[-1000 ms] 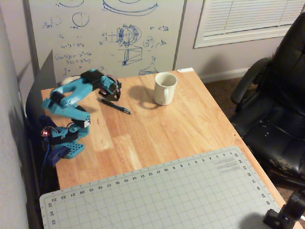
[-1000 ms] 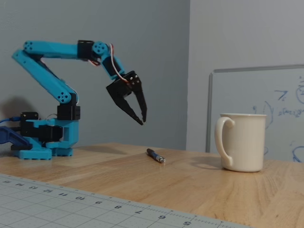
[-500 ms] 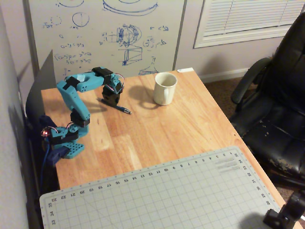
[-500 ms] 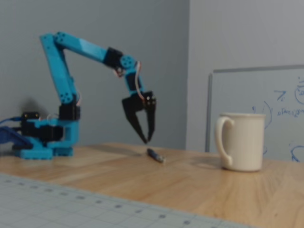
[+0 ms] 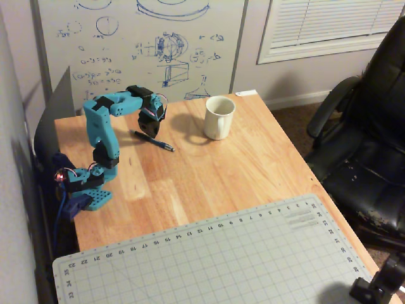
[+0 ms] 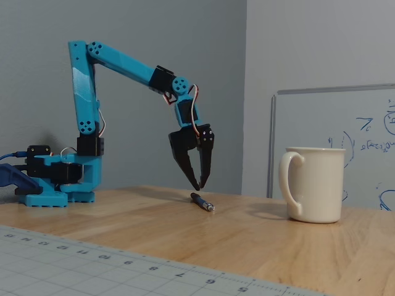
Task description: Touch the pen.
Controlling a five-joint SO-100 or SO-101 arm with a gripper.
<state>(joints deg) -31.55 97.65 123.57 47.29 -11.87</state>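
The pen (image 6: 202, 202) lies flat on the wooden desk (image 6: 259, 240), between the base of the blue arm (image 6: 58, 182) and the white mug (image 6: 315, 184). In the overhead view the pen (image 5: 152, 140) lies at an angle, with its silvery tip pointing towards the lower right of the picture, and the mug (image 5: 219, 117) stands well apart to its right.

The gripper (image 6: 200, 185) hangs from the arm with its black fingers pointing down. In the fixed view its tips are just above the far end of the pen and there is a thin gap below them, so it seems not to touch the pen, but this view alone does not make it certain. The two fingers are parted only a little and nothing is between them. In the overhead view the gripper (image 5: 152, 129) is over the upper left end of the pen.

A grey cutting mat (image 5: 209, 259) with a grid covers the near part of the desk. A whiteboard (image 5: 139, 44) with blue drawings stands behind the desk.
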